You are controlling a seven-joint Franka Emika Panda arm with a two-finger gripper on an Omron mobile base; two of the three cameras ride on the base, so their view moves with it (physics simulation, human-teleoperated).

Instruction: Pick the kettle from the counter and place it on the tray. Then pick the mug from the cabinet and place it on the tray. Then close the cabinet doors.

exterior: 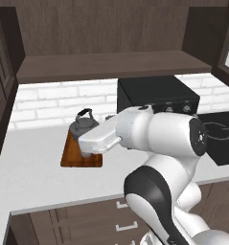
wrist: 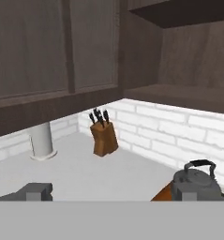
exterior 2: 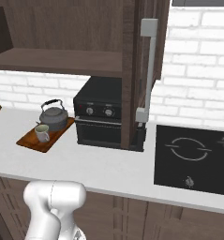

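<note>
A: Left end of the table (exterior 2: 99, 173): tray (exterior 2: 31, 139) carries the mug (exterior 2: 41, 133) at its front and the kettle (exterior 2: 54, 117) just behind. I judge both as placed.

B: That leaves the 2 cabinet doors (exterior 2: 132, 70). This one stands open, edge-on above the table's middle, with its bar handle (exterior 2: 148, 70) upright.

A: Handling is rigid and hinged, and probably swings lightly. The glass panel is likely fragile. Push on the wooden frame or the bar, away from the hinge.

B: Fingers (wrist: 36, 191) are spread wide and hold nothing. The gripper (wrist: 109, 194) faces the knife block (wrist: 103, 133) at the table's back edge.
</note>
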